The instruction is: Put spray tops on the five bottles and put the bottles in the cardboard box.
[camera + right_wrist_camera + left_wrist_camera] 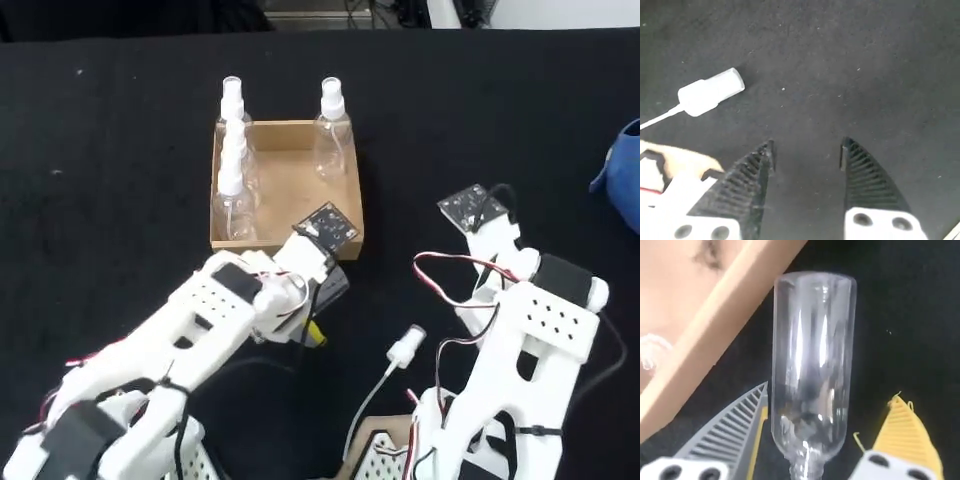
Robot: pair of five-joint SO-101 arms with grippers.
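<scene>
A black cloth (100,150) is lying directly beneath the right gripper (807,144). A blue object (626,185) is sitting well off to that gripper's right.

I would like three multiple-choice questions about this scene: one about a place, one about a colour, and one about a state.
1. Where does the loose spray top lie?
A. on the floor
B. on the table, beside the right arm
C. in a person's hand

2. What colour is the table?
A. black
B. white
C. brown

3. How is the right gripper?
A. shut on the spray top
B. shut on nothing
C. open, holding nothing

Answers:
1 B: it lies flat on the cloth, with its tube pointing back toward the right arm's base.
2 A: the surface is black in all three views.
3 C: the fingers stand apart over bare table.
</scene>
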